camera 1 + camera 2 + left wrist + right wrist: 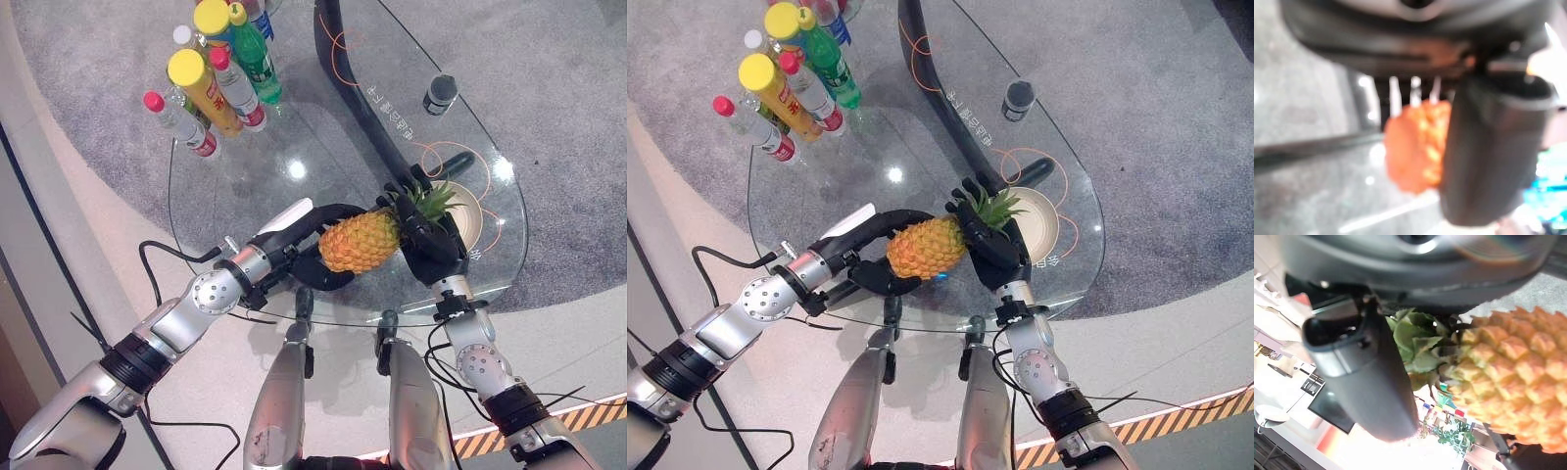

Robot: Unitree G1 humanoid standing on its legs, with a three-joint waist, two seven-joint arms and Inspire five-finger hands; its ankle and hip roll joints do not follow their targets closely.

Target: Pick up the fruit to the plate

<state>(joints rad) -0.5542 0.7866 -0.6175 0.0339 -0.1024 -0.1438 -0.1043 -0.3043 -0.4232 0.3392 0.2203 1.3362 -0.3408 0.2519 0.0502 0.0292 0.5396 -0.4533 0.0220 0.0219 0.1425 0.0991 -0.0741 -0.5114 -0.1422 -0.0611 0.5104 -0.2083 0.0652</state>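
Glass tabletop [323, 147] clearance should be kept while the pineapple [361, 241], held above it just beside the plate [475, 217], is carried level to the plate, being clasped at its body by the curled left hand [318, 245] with the right hand still closing around its leafy crown.

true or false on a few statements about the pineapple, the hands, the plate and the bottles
1. The pineapple is held between both hands. False: the left hand curls round its body, the right hand is still closing on its leafy end.
2. The pineapple lies on the plate. False: it is beside the plate, in the left hand.
3. The bottles are clustered at the glass table's far left. True.
4. The plate holds an apple. False: no apple is on it.
5. The bottles have fallen over. False: they stand upright.
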